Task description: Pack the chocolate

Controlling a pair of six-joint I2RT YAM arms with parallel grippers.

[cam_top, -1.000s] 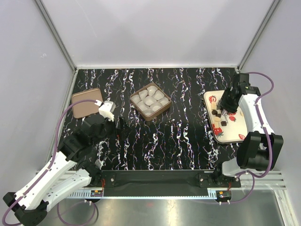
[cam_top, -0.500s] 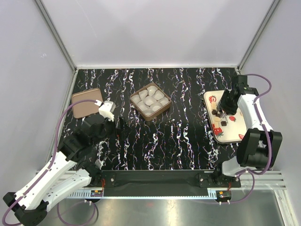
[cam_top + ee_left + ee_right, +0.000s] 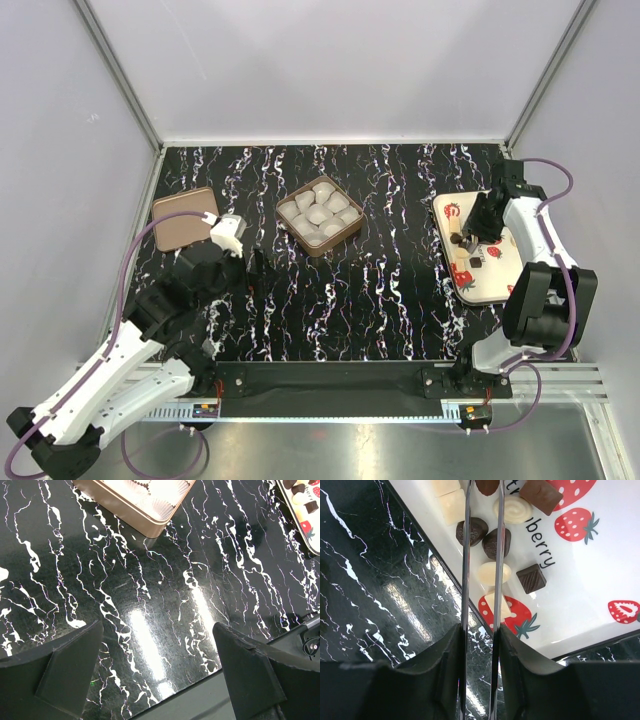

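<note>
The table (image 3: 400, 300) is wide, and this is the first danger: the box (image 3: 125, 512) with its paper cups (image 3: 318, 215) stands in the middle, well apart from the tray (image 3: 595, 580) at the right side, so every carry is long and a badly held piece can fall on the table on the way. The left claw (image 3: 157, 630) hangs wide open over bare table near the box and holds nothing, so I judge it gives no help if something drops. The right claw (image 3: 470, 233) is down over the tray with its two thin blades (image 3: 466, 580) standing narrow. One brown piece (image 3: 487, 485) sits between them at the top edge of the wrist view. I cannot tell if they press it already or only stand around it. Such thin, smooth blades touch very little of the piece, so it may twist or slip out when lifted, and too much force may mark it. The other chocolates (image 3: 531, 578) lie loose on the tray, dark and pale ones close together. Two dark ones (image 3: 471, 531) lie just beside the blades and near the tray's edge, so a small side move of the claw could push them off. At the box, a light cup could be pushed aside by the blades.
</note>
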